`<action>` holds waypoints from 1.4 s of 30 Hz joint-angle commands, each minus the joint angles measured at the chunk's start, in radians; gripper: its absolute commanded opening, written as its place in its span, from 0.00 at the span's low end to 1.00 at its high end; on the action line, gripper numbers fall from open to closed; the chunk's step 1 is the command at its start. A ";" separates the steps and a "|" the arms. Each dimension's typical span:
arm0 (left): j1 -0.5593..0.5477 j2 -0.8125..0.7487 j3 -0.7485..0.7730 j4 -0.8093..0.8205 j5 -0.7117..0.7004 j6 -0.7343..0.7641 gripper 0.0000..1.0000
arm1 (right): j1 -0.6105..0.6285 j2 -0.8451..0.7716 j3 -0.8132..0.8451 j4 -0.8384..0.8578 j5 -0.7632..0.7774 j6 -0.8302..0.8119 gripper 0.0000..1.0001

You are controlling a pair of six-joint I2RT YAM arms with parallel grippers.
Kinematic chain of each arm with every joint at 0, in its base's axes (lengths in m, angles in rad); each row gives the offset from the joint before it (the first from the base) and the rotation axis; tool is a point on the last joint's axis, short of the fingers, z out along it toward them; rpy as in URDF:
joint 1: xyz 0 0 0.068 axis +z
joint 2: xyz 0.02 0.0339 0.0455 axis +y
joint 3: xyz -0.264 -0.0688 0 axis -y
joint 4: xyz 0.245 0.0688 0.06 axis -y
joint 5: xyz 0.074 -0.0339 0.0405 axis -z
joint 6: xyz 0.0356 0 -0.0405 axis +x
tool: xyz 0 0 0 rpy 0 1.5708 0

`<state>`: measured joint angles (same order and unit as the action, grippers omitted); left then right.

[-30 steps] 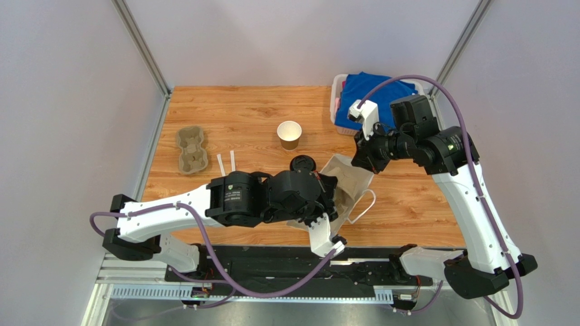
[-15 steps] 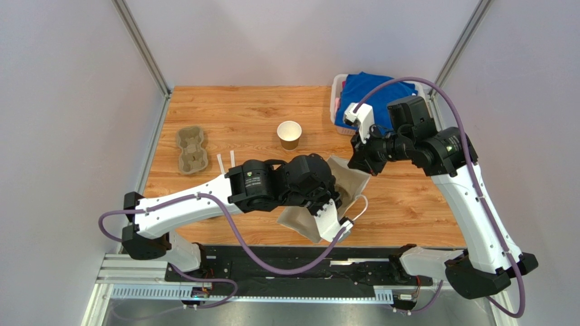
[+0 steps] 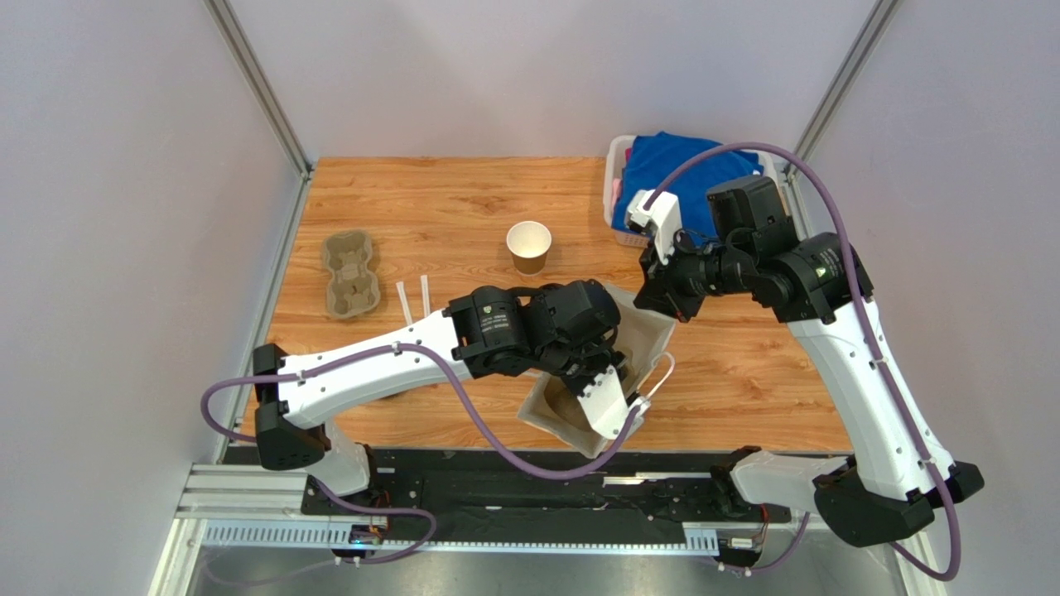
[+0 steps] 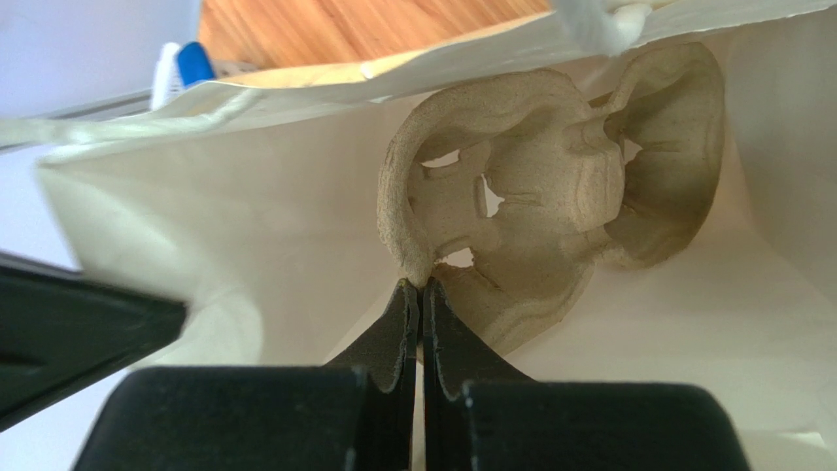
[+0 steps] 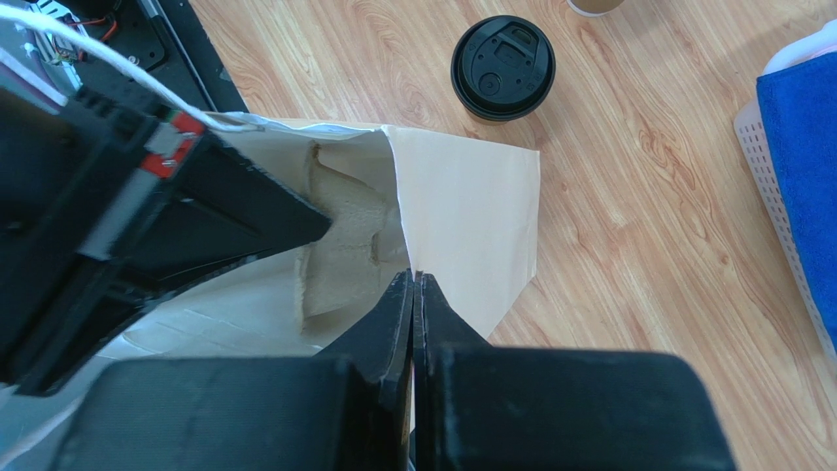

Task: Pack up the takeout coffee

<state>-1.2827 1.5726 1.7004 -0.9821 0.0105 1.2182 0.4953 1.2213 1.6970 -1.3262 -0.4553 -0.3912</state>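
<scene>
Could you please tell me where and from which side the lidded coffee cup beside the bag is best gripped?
Probably around the lidded coffee cup just under its lid's rim, coming from the side away from the paper bag: it stands upright, apart from the bag, with bare table there.

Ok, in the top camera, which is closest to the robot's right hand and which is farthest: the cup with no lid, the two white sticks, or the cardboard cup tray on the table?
1. Lidless paper cup, left of the right hand and farther back.
2. Two white sticks, farther left.
3. Pulp cup carrier, near the table's left edge.
</scene>
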 commanded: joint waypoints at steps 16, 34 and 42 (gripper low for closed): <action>0.071 0.072 0.057 -0.052 0.094 -0.055 0.20 | 0.005 -0.029 -0.026 0.047 -0.029 -0.032 0.00; 0.030 0.018 0.314 -0.187 0.043 -0.089 0.57 | 0.006 -0.059 -0.063 0.058 0.006 -0.051 0.00; -0.032 -0.106 0.373 -0.204 0.088 -0.190 0.66 | 0.006 -0.120 -0.085 0.065 0.010 -0.112 0.00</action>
<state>-1.2953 1.5639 2.0144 -1.1648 0.0486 1.1095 0.4965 1.1564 1.6165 -1.3041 -0.4438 -0.4438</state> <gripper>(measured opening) 0.663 0.006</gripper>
